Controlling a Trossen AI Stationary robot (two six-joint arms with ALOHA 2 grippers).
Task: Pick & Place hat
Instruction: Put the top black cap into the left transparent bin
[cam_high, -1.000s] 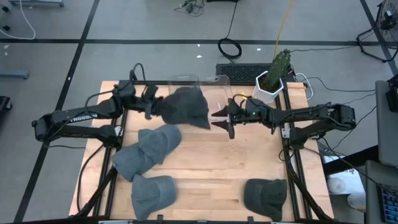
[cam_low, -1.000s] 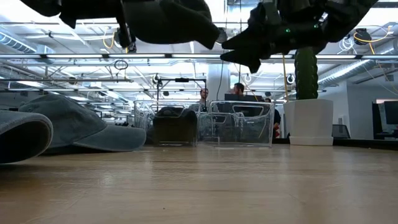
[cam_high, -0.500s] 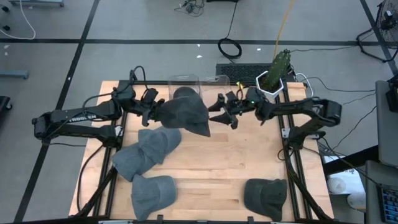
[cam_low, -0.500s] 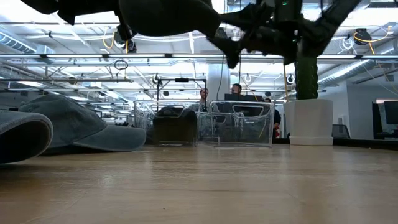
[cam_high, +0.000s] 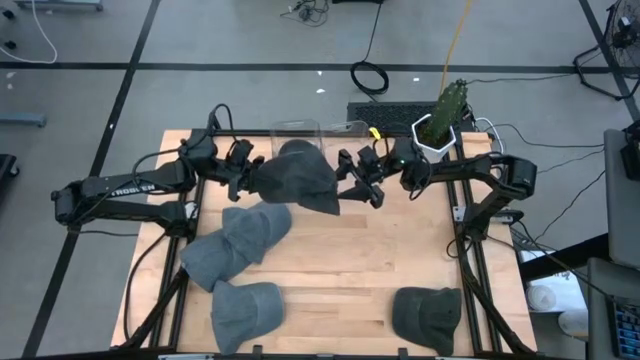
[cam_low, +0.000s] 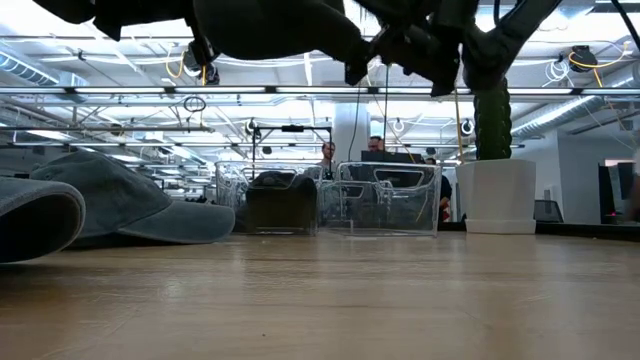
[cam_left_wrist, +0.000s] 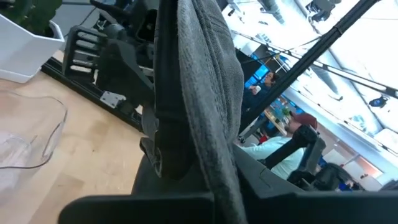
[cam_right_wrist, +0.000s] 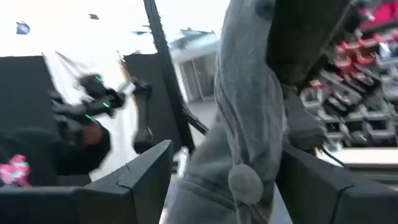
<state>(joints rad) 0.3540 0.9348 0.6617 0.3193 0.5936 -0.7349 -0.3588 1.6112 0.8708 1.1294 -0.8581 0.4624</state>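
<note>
A dark grey hat (cam_high: 297, 178) hangs in the air over the table's far middle, also showing at the top of the low view (cam_low: 270, 25). My left gripper (cam_high: 247, 172) is shut on its left side. My right gripper (cam_high: 357, 180) is open at the hat's right side. In the right wrist view the hat's crown, with its top button (cam_right_wrist: 245, 182), lies between the two fingers (cam_right_wrist: 140, 183). Four more grey hats lie on the table: three at the left (cam_high: 238, 240) (cam_high: 246, 306) and one at the near right (cam_high: 426, 314). My left gripper pinches the hat's left edge (cam_high: 263, 176) between its fingers, reaching level from the table's left. The hat is lifted clear of the table, and its brim (cam_high: 326, 206) droops toward the right and near side. Whether my right gripper touches the hat, I cannot tell.
Clear plastic bins (cam_high: 320, 130) stand at the table's far edge, one with something dark in it (cam_low: 280, 205). A cactus in a white pot (cam_high: 437, 128) stands at the far right corner. Bare wood (cam_high: 350, 260) lies in the middle. People sit in the room behind (cam_low: 380, 145).
My right gripper has moved toward the table's left and a little toward the far edge, up to the held hat, so that its fingers now stand on either side of the crown. The hat has stayed lifted in my left gripper, almost still.
</note>
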